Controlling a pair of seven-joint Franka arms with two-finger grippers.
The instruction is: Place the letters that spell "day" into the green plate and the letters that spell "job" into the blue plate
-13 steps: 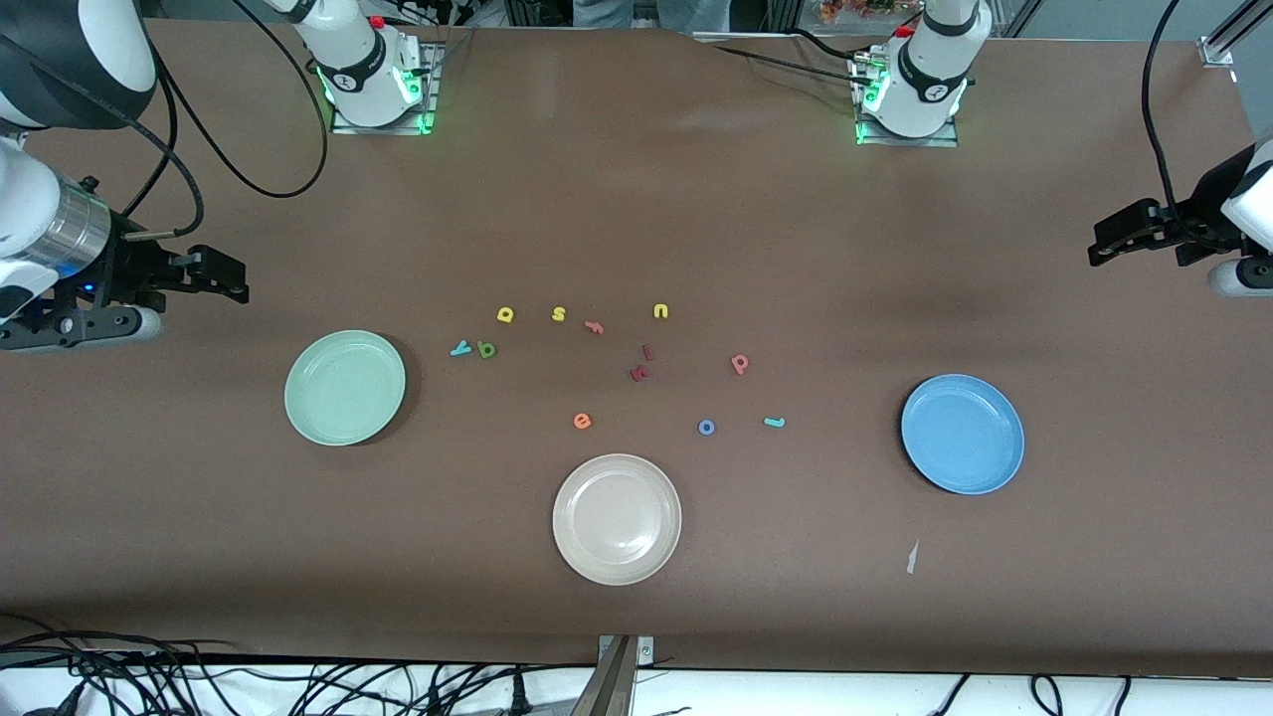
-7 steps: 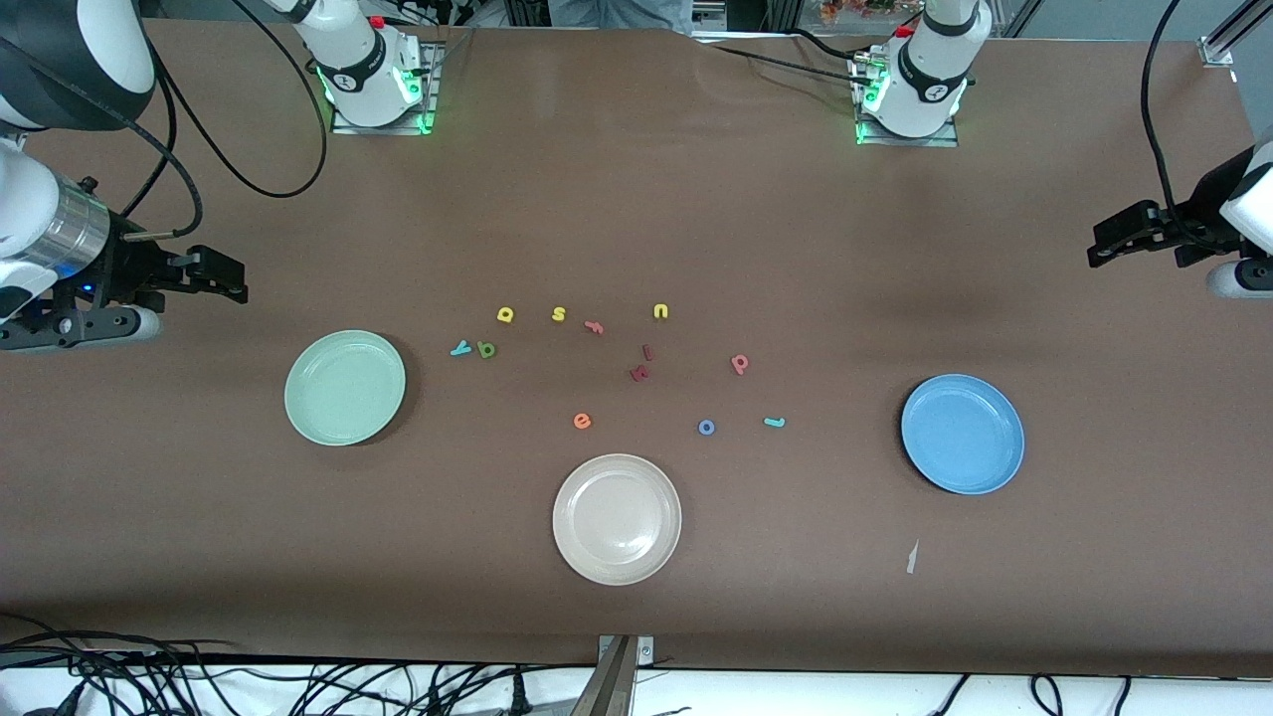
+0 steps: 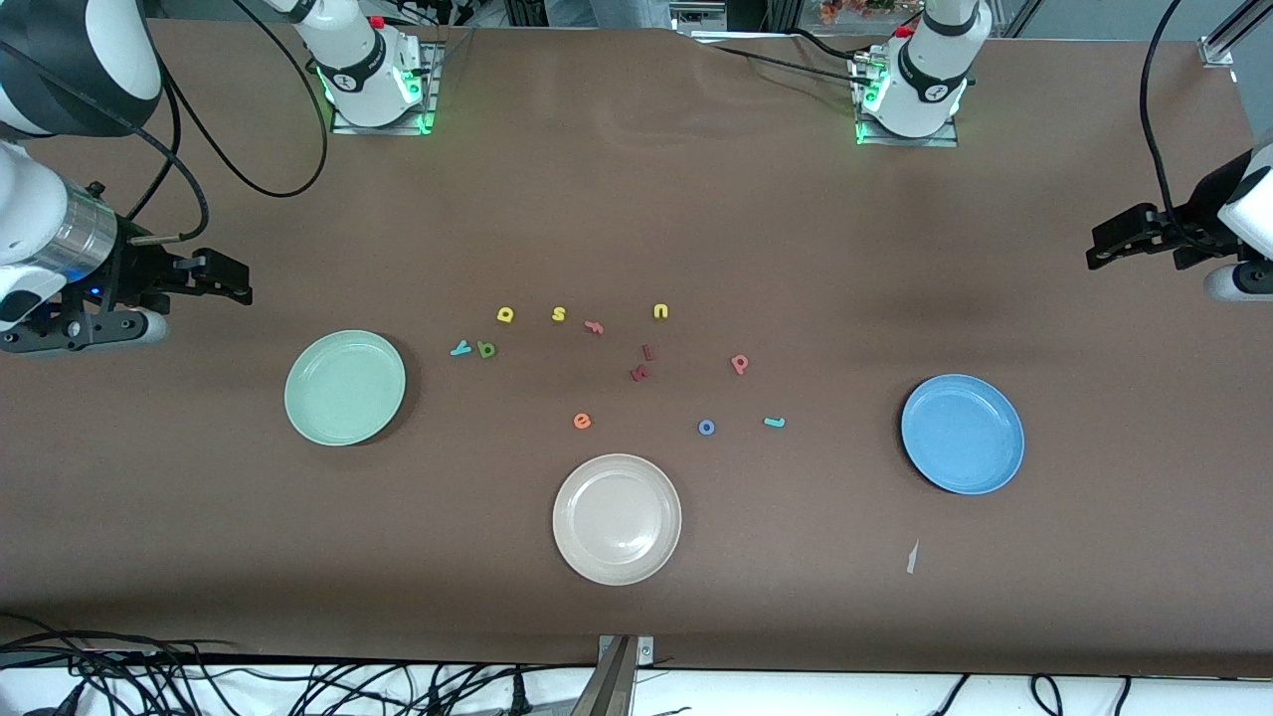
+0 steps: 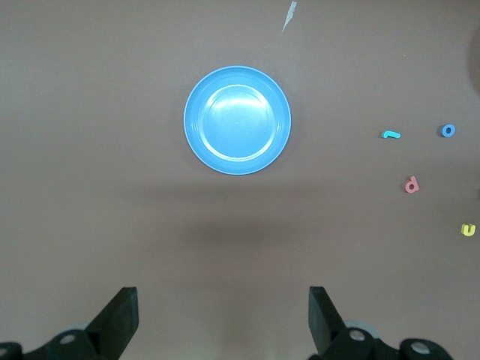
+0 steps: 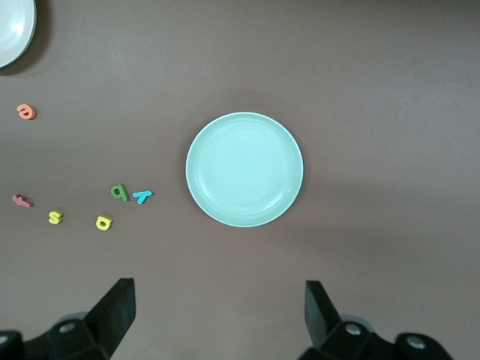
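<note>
The green plate (image 3: 345, 388) (image 5: 244, 169) lies toward the right arm's end of the table. Beside it are the teal "y" (image 3: 459, 349) (image 5: 142, 196), the olive "d" (image 3: 486, 349) (image 5: 119, 193) and the yellow "a" (image 3: 505, 315) (image 5: 103, 222). The blue plate (image 3: 963, 434) (image 4: 237, 120) lies toward the left arm's end. The teal "j" (image 3: 775, 423) (image 4: 391, 135), the blue "o" (image 3: 706, 428) (image 4: 448, 130) and the salmon "b" (image 3: 740, 363) (image 4: 412, 184) lie near it. My right gripper (image 3: 242, 283) (image 5: 220, 286) hangs open over bare table by the green plate. My left gripper (image 3: 1094, 247) (image 4: 223, 294) hangs open by the blue plate.
A beige plate (image 3: 617, 519) sits nearest the front camera. Among the letters lie a yellow "s" (image 3: 559, 314), a yellow "u" (image 3: 660, 311), a pink "f" (image 3: 594, 326), an orange "e" (image 3: 582, 421) and two dark red letters (image 3: 639, 373). A paper scrap (image 3: 911, 557) lies near the blue plate.
Both arms have shifted only slightly. No letter or plate has moved.
</note>
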